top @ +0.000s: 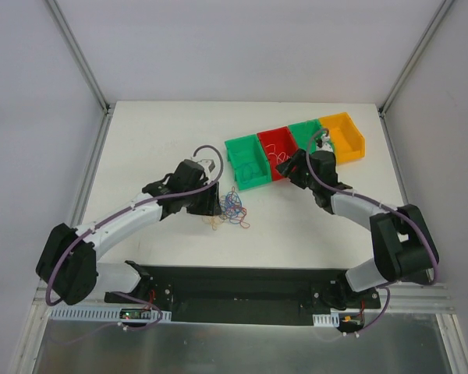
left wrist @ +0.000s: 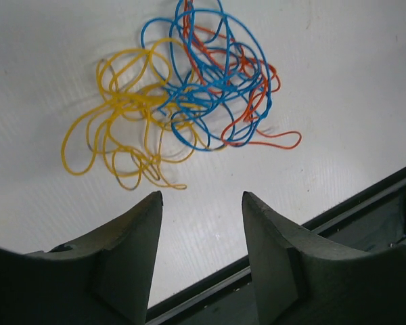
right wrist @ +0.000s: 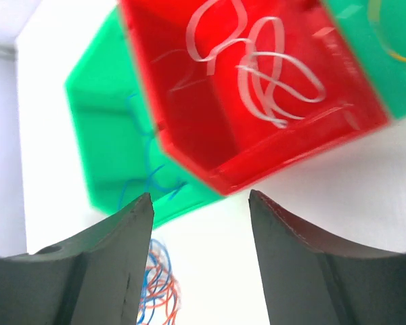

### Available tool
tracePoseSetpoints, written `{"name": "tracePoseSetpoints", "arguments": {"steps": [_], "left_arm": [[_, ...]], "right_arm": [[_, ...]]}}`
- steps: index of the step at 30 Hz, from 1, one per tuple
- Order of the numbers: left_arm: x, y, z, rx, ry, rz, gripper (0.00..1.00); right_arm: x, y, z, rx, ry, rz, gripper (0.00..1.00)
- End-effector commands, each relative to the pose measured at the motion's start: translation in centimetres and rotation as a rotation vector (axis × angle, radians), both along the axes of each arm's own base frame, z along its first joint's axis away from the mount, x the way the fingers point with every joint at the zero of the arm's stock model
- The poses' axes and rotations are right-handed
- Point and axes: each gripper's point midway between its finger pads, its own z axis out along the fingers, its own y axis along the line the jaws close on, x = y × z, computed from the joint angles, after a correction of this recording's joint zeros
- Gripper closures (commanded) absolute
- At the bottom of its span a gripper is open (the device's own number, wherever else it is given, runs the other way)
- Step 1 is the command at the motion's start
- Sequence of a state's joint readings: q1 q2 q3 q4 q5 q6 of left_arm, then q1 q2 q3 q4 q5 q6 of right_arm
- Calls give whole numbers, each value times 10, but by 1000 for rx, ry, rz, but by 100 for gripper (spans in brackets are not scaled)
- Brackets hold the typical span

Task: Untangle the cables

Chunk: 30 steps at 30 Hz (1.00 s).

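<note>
Nearest the bases, the left arm stretches low from the near-left corner toward the middle of the table (top: 156, 140). Its wrist is bent down, so the left gripper (left wrist: 201, 196) hangs over the white surface just short of the tangle of cables (top: 233, 204). Its jaws stand partly open with nothing between them.

The left wrist view sorts the knot by colour: yellow loops (left wrist: 118, 112) on the left, blue loops (left wrist: 206, 68) in the middle, orange-red strands (left wrist: 260, 101) on the right. The bunch therefore lies longest across that view, and one orange-red end trails out to the right. From above it is only a small mixed clump.

Farther back, the right arm folds at the elbow and reaches toward the row of bins. The right gripper (right wrist: 199, 196) is spread open and empty just before a corner of the red bin (right wrist: 210, 135). The right wrist view shows white curls (right wrist: 264, 74) inside that bin and a blue strand (right wrist: 149, 169) in the green bin (right wrist: 101, 135) beside it.
</note>
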<state>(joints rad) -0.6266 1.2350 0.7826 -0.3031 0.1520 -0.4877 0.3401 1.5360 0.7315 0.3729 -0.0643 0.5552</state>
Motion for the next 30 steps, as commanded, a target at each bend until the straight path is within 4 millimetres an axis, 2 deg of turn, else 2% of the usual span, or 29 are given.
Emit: {"name": "tracePoseSetpoints", "arguments": {"steps": [1,3,7,12,16,22,30], "left_arm": [[32,-12,23,30,-98,-88,49],[43,-18,19,43,-94,-136,46],[58,-25,14,16,-70,-227,46],[60,-37,2,-24,-46,-336,46],[57,-45,-7,-64,-33,-376,46],[59,-49,-15,-67,-12,-383,57],[62,-46,-18,-45,-5,-355,77]], "right_arm": [[-17,39,47,17,-242,267,38],[-29,56,52,50,-267,353,39],[-53,85,50,82,-283,466,39],[-54,91,56,75,-317,499,38],[-51,95,51,64,-304,519,38],[-50,99,48,74,-284,532,38],[-48,102,43,83,-265,540,39]]}}
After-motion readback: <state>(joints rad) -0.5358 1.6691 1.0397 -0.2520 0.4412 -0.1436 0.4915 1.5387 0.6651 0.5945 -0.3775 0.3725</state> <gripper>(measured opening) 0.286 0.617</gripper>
